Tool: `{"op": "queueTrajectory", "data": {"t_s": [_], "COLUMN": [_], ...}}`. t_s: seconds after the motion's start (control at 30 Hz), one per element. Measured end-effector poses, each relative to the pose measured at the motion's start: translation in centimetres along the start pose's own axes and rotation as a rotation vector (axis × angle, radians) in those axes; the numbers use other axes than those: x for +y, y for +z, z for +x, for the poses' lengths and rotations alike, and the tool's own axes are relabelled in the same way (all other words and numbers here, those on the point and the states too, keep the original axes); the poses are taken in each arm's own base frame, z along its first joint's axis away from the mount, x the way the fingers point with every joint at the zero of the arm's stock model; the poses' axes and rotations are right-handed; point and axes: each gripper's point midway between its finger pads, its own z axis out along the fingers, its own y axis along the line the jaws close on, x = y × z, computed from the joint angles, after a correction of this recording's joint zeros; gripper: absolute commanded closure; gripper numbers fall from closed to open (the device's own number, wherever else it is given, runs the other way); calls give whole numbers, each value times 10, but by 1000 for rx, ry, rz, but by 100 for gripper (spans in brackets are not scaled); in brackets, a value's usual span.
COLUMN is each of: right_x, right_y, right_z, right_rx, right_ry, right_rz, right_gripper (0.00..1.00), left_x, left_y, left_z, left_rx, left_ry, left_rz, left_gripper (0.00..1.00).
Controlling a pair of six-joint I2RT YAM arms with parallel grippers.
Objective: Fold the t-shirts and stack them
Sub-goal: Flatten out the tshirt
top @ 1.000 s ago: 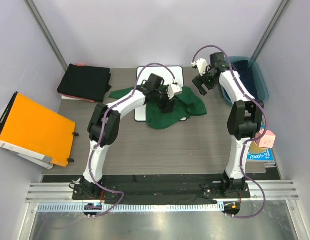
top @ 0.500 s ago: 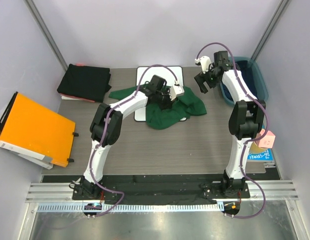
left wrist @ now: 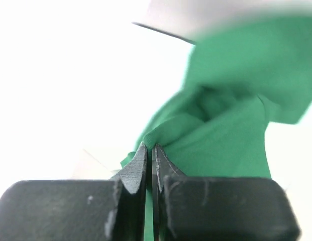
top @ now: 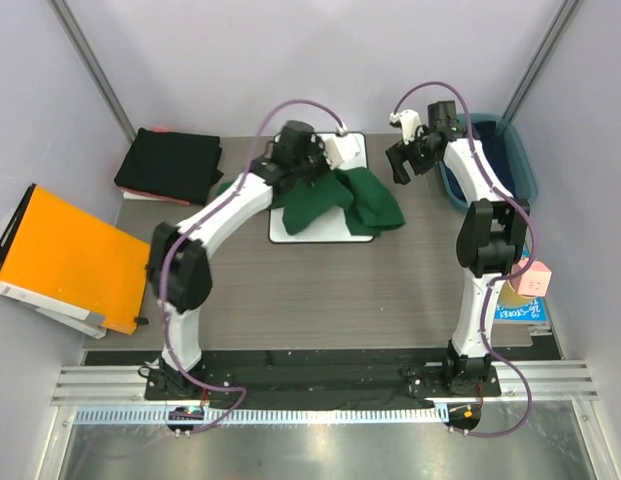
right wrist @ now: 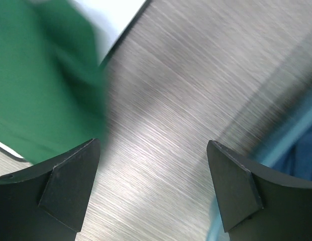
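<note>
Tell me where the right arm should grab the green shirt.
Probably the loose right-hand edge of the green shirt, where it spills off the white board onto the table. Come down from the right: the open right end effector hovers on that side, and the left end effector pinches the shirt's upper middle.

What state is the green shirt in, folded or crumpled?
Crumpled. The green shirt lies bunched, with uneven lobes, partly on the white board, and the left pincer is shut on a pinch of it.
</note>
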Motion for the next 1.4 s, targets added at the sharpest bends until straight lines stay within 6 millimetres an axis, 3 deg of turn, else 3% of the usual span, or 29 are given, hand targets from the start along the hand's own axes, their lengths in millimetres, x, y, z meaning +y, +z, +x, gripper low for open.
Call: {"op": "queueTrajectory", "data": {"t_s": [0.13,0.2,0.3,0.37,0.43,0.6,0.8,1.03,1.13,1.23,1.33,1.37,1.4], "right_x": [14,24,49,71,104,180,234,217,211,210,216,218,221], "right_y": [12,16,19,21,22,30,61,115,126,129,131,132,132], "right_z": [0,-2,-6,-13,-25,-55,-75,-51,-40,-44,-47,-48,-49], "right_rx": [-10,-16,-21,-30,-53,-100,-145,-93,-68,-79,-83,-84,-84], "right_ry": [11,13,8,-8,-37,-102,-171,-137,-118,-103,-106,-115,-122], "right_rz": [-83,-135,-221,-281,-361,-503,-539,-445,-418,-405,-395,-393,-388], "right_gripper": [7,6,6,4,3,2,2,0,0,3,36,70,87], "left_x": [91,126,160,166,161,144,144,152,155,158,159,160,160], "left_y": [-90,-135,-194,-212,-211,-186,-184,-187,-188,-188,-188,-188,-188], "left_z": [-65,-87,-105,-106,-99,-72,-66,-57,-50,-42,-36,-35,-33], "left_rx": [-119,-162,-194,-192,-171,-91,-59,-25,-7,12,24,27,30], "left_ry": [104,142,177,187,198,205,216,224,222,216,212,211,210], "left_rz": [-307,-443,-602,-645,-643,-582,-582,-614,-624,-630,-632,-633,-634], "left_gripper": [100,100,100,100,100,100,100,100,100,100,100,100,100]}}
